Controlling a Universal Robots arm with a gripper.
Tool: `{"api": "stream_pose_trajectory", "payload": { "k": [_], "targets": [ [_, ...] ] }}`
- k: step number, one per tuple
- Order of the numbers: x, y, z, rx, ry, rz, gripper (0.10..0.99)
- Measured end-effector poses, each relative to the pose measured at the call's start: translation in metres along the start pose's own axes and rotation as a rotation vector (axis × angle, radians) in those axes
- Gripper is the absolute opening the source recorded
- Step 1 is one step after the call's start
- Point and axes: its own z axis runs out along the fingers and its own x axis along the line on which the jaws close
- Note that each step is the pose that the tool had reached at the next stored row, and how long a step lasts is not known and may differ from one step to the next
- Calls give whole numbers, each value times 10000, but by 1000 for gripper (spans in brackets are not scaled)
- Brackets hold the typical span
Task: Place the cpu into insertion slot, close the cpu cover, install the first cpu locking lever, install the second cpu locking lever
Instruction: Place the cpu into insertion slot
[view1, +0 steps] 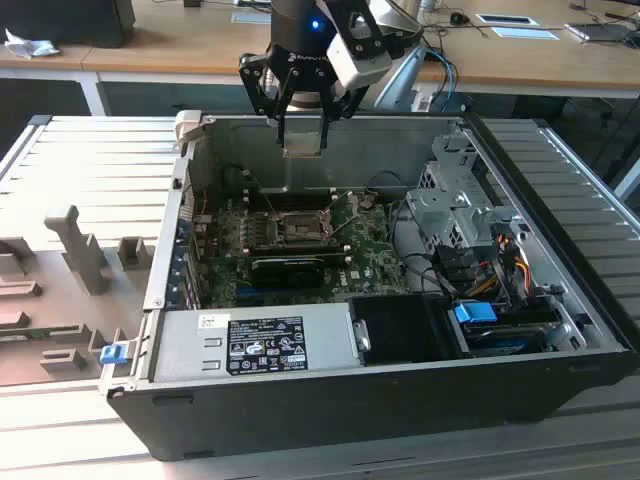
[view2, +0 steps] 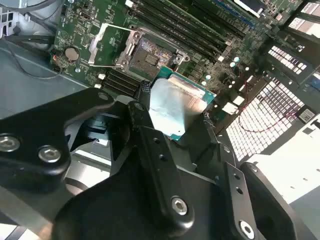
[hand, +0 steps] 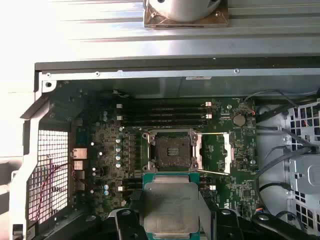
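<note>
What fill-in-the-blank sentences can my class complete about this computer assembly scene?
1. The claw is shut on the ____, a small square chip with a silver-grey top.
2. The insertion slot is ____, with no chip in it.
3. The cpu cover beside the slot is swung ____.
4. The circuit board around the slot is coloured ____.
Missing words: cpu; empty; open; green.
</note>
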Motion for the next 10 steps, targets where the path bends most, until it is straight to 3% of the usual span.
{"api": "stream_pose_trajectory", "payload": {
  "k": [10],
  "targets": [
    [0,0,0,-9,-44,490,529]
  ]
}}
